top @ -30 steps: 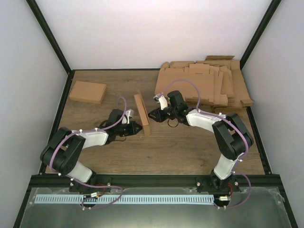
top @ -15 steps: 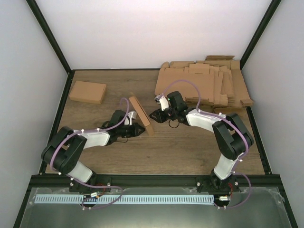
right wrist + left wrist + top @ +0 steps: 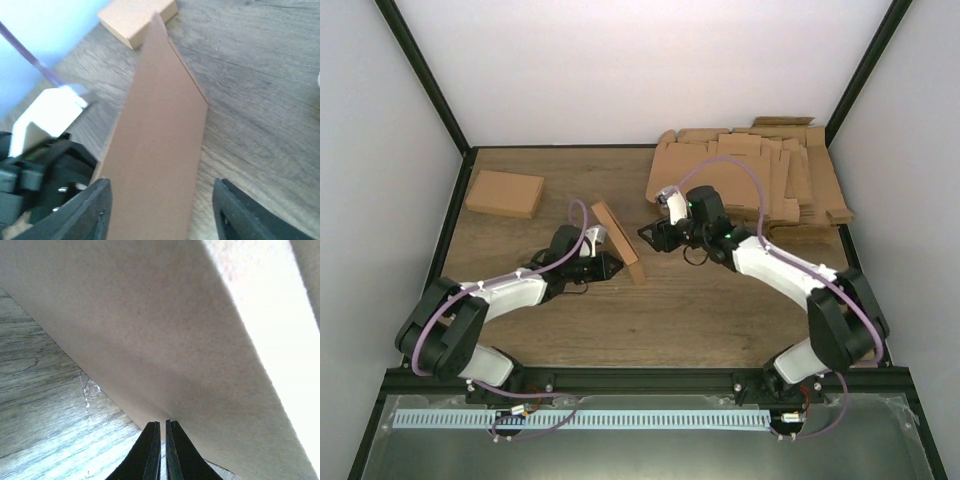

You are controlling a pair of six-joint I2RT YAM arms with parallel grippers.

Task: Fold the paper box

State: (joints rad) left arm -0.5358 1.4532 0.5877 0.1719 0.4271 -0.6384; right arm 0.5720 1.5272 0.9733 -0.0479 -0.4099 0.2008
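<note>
From above, the paper box stands on its long edge near the middle of the table. It leans, and its length runs from far-left to near-right. The left gripper touches its left face. The right gripper sits just beside its right face. A pile of cardboard sheets fills the far right corner, and a folded box lies near the far left corner.

At the left wrist, the fingers are pressed together with nothing showing between them, their tips under the leaning panel.

At the right wrist, the jaws are spread wide. The panel stretches away dead ahead and neither finger touches it. Wood-grain tabletop lies to its right.
</note>
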